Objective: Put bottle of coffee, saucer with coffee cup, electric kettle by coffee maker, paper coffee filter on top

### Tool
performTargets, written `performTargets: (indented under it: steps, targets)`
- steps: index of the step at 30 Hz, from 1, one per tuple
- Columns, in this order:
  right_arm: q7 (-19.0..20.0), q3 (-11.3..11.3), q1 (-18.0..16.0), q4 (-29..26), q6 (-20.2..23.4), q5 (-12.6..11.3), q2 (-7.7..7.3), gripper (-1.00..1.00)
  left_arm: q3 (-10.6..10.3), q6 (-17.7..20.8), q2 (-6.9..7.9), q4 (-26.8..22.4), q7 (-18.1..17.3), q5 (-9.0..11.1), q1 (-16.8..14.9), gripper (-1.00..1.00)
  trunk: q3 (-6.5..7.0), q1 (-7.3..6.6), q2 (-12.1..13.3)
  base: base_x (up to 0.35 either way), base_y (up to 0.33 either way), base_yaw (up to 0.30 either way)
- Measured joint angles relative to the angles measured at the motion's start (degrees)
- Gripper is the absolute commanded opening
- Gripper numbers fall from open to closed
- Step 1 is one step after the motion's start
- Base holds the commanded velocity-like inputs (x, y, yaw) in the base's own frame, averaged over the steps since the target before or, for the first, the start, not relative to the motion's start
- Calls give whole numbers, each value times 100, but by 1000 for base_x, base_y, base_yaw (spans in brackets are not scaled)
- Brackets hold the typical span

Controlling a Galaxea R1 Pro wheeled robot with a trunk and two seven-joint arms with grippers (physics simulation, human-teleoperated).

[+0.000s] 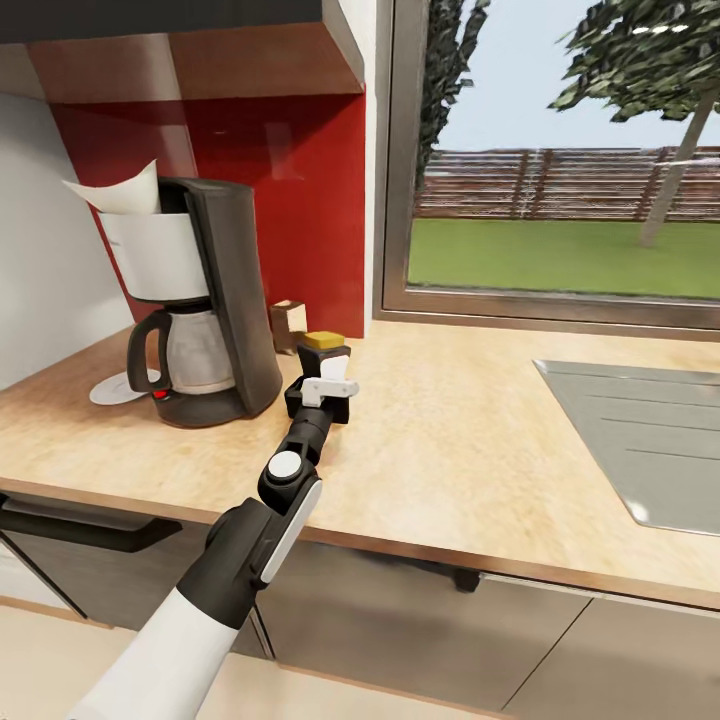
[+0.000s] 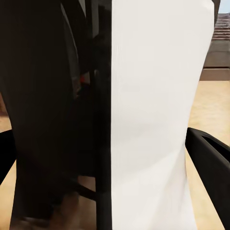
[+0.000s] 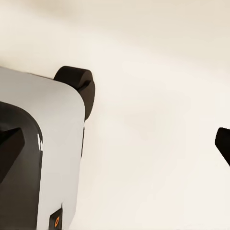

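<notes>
The black coffee maker [image 1: 215, 310] stands on the wooden countertop [image 1: 450, 440] at the left, with a white paper filter [image 1: 120, 190] sticking out of its top. A white saucer [image 1: 118, 388] lies partly hidden behind its left side. Just right of the machine is the bottle of coffee [image 1: 326, 352], dark with a white label and a yellow lid. My left gripper [image 1: 320, 392] is shut on the bottle of coffee [image 2: 143, 115], with a black finger [image 2: 211, 165] on each side. My right gripper [image 3: 115, 143] hangs open over pale floor, nothing between its fingertips.
A small brown object [image 1: 288, 322] sits against the red backsplash behind the bottle. A steel sink [image 1: 640, 440] is set into the counter at the right, under a window. A dark handle [image 1: 80, 525] runs below the counter's front edge. My own grey base [image 3: 43, 158] appears in the right wrist view.
</notes>
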Motion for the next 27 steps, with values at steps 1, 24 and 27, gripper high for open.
performTargets:
  steps: [1, 24, 27]
  targets:
    - [0, 0, 0, -1, 1, 0, 0, 100, 0, 0, 0, 0, -1, 0, 0, -100, -6, 0, 0, 0, 0, 69]
    - [6, 0, 0, -1, 2, 0, 0, 100, -5, -6, -2, -8, 0, -46, -3, -100, -61, -1, -1, 0, 0, 7]
    - [8, 0, 0, -4, 3, 3, 0, 100, -5, -4, -2, -13, 0, -46, -2, -100, -63, -1, -1, 0, 0, 0]
